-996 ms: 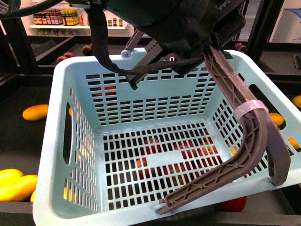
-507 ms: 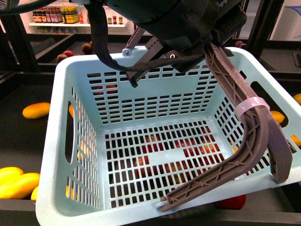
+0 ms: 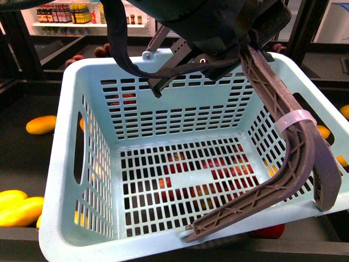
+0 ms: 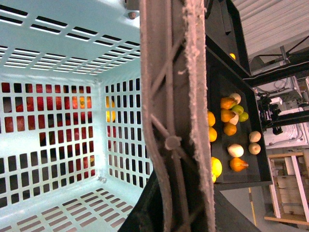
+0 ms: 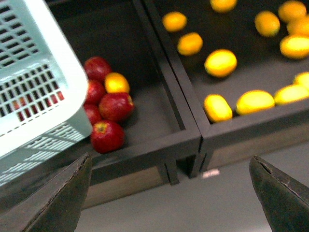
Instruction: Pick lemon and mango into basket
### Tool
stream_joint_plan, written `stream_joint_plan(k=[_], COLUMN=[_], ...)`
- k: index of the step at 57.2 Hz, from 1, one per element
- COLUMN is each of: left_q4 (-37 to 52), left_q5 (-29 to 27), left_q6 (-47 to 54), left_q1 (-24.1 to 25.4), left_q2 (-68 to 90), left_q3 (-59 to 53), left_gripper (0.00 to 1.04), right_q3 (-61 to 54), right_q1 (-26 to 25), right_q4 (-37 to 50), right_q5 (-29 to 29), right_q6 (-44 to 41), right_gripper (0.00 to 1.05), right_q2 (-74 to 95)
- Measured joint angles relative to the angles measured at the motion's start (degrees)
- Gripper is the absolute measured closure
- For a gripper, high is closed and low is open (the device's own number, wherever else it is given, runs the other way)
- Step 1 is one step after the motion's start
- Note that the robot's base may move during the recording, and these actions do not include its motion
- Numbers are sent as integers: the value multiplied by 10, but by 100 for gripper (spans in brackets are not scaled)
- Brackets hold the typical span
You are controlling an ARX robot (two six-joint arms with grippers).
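Note:
The light turquoise basket hangs in front of me and has nothing in it. My left gripper is shut on the basket's brown-grey handles, which are bound with a white zip tie. In the left wrist view the handle runs through my left gripper. My right gripper is open and empty over the floor, just in front of the bins. Bright yellow lemon-like ovals and yellow-orange mango-like ovals lie in the bin beyond it. A yellow-orange mango-like fruit lies at the left.
Red apples lie in the dark bin under the basket, beside a black divider. More yellow fruit lies at the near left. Another tray of mixed fruit shows in the left wrist view. Store shelves stand far behind.
The basket has shifted slightly upward in the front view and tilted a little. My left gripper keeps its hold on the handles.

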Motion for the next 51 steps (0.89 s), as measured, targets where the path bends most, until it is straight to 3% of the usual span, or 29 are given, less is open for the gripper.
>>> stream_joint_plan(k=[6, 14, 29, 51], left_q4=[0, 0, 0, 0], left_q5=[-1, -3, 0, -3], left_q6=[0, 0, 0, 0], left_q1=[0, 0, 0, 0], left_q2=[0, 0, 0, 0], left_q3=[0, 0, 0, 0], left_gripper=[100, 100, 100, 100], right_q3=[80, 190, 361, 583], right_q1=[-63, -85, -96, -105], right_q4=[157, 241, 216, 118], right_q5=[-16, -8, 9, 13], right_q6=[-2, -19, -16, 108], right_gripper=[9, 9, 9, 9], right_q2=[206, 428, 679, 879])
